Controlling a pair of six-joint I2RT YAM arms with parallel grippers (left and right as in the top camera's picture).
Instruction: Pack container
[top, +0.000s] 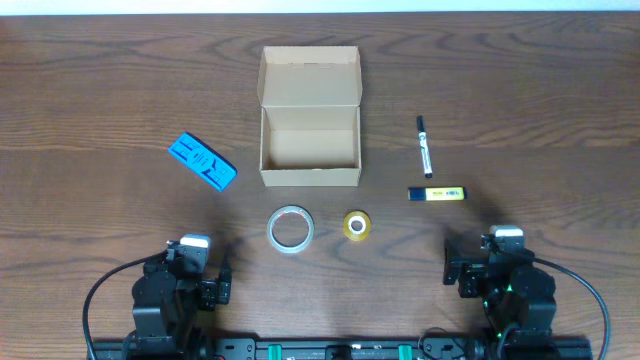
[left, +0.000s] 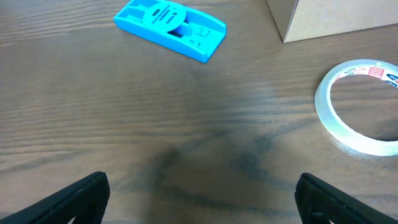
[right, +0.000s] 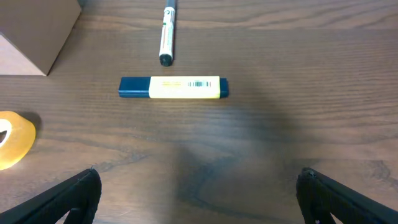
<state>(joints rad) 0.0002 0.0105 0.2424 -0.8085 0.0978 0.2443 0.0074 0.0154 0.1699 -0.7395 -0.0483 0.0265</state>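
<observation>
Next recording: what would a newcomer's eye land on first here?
An open cardboard box stands mid-table, lid flap up, nothing inside. A bright blue plastic piece lies to its left, a clear tape roll and a yellow tape roll in front, a marker and a highlighter to its right.

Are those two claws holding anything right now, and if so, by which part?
Nothing is held. The left gripper and right gripper both stand open and empty.
</observation>
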